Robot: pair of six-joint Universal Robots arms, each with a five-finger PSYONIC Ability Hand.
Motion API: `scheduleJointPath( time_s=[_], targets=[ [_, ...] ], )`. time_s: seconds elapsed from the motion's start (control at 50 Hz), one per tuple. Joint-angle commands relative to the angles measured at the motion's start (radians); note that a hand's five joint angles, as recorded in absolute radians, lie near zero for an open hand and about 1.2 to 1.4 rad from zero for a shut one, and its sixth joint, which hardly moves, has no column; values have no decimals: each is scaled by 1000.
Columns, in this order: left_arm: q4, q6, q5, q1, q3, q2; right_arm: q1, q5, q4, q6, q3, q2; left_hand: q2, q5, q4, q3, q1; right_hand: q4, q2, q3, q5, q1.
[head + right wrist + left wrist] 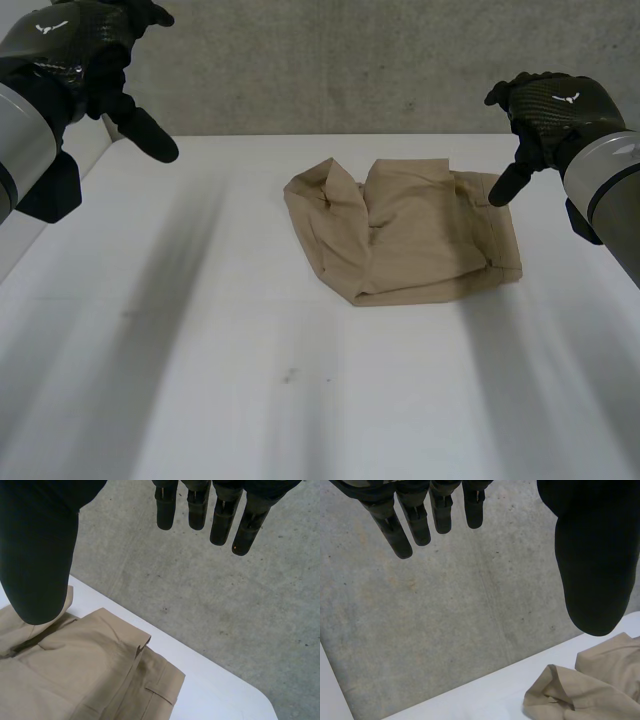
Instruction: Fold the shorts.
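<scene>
1. We see the shorts (pixel 400 235) lying crumpled on the desk (pixel 200 380), a little right of its middle.
2. Our left hand (pixel 75 45) hangs well apart from them, fingers straight and spread.
3. Our right hand (pixel 550 105) hovers near their right edge, fingers straight and spread.

Pretty soft, even light here; the white table (pixel 400 400) looks bright, and folds in the shorts (pixel 400 235) throw faint shadows.

The right hand (pixel 35 555) is open, with its fingers (pixel 200 510) straight and nothing in it. By its thumb, the tan shorts (pixel 85 670) lie in layers on the white desk (pixel 220 690), near its corner.
</scene>
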Motion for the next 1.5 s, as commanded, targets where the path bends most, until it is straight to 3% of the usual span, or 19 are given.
scheduleJointPath(
  time_s=[0.02,0.36,0.46,0.58,0.7,0.86,0.94,0.98,1.0,1.02,1.18,1.3,1.5],
  targets=[
    [4,2,5,-4,-10,1,2,0,-7,-6,-3,2,-33,-47,-32,-43,-21,-64,-49,-42,-70,-31],
    [7,7,4,-5,-26,-7,2,-17,-35,-23,-14,4,-33,-47,-32,-43,-21,-64,-49,-42,-70,-31],
    [13,7,5,-7,-38,-4,-6,-48,33,-125,-49,36,-33,-47,-32,-43,-21,-64,-49,-42,-70,-31],
    [24,7,6,-8,-42,-12,-38,-85,188,-284,-133,220,-33,-47,-32,-43,-21,-64,-49,-42,-70,-31],
    [110,5,6,-19,-108,-30,-72,-111,194,-212,-219,395,-33,-47,-32,-43,-21,-64,-49,-42,-70,-31],
    [236,7,-3,-103,-187,-119,-81,-266,197,-121,-310,576,-33,-47,-32,-43,-21,-64,-49,-42,-70,-31],
    [251,7,-5,-119,-214,-140,-72,-309,180,-120,-307,619,-33,-47,-32,-43,-21,87,102,109,81,120],
    [253,7,-3,-114,-228,-142,-72,-306,147,-121,-316,650,-33,-47,-32,-43,-21,321,336,343,315,354],
    [253,7,-3,-113,-231,-142,-71,-306,128,-121,-318,659,-33,-47,-32,-43,-21,552,566,574,546,585],
    [254,7,-5,-110,-239,-140,-71,-307,93,-121,-318,660,-33,-47,-32,-43,-21,1115,1130,1137,1109,1148],
    [253,7,-6,-91,-271,-114,-61,-323,-1,-127,-212,520,-33,-47,-32,-43,-21,1158,1173,1180,1152,1191],
    [251,7,-6,-36,-282,-44,130,-335,-36,-110,-135,415,-33,-47,-32,-43,-21,1158,1173,1180,1152,1191],
    [251,-9,1,73,-285,53,442,-333,-56,89,-167,432,-33,-47,-32,-43,-21,1158,1173,1180,1152,1191]
  ],
)
